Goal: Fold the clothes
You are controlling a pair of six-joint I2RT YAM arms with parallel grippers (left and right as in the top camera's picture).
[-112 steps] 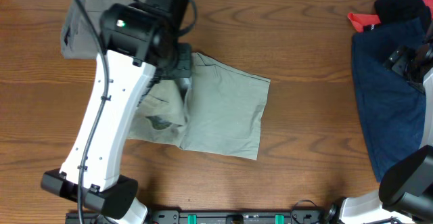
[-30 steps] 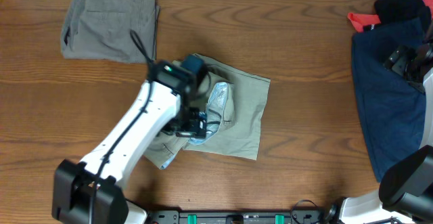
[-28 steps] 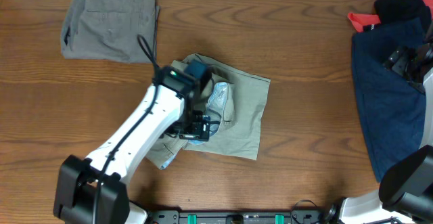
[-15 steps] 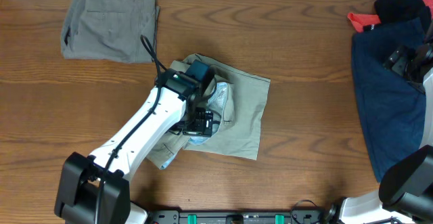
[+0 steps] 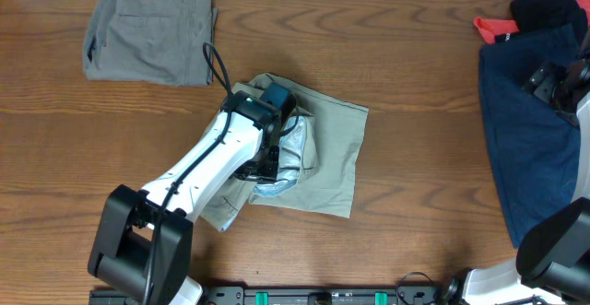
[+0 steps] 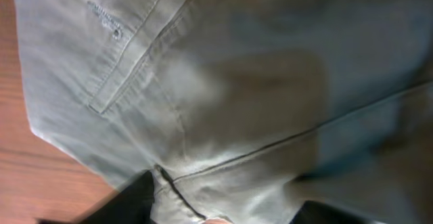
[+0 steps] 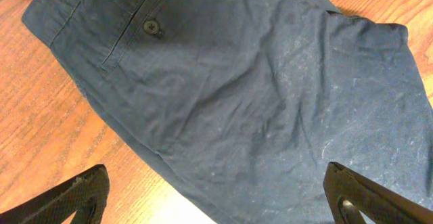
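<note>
Mid-counter, the light khaki-beige cotton shorts [image 5: 332, 162] lay lengthwise left-to-right, hems toward the right edge, under the closing left jaws; the right jaws gaped above dark navy shorts [image 7: 237, 102].

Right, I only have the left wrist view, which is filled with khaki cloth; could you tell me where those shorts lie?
Observer: The khaki shorts lie near the middle of the table, with the left end effector down on their left part.
Operator: Is any fold showing?
Observer: Yes, a flap beside it is turned over, showing pale blue lining.
Operator: And what is the other arm doing?
Observer: The right end effector hangs open over navy shorts at the table's right edge.
</note>
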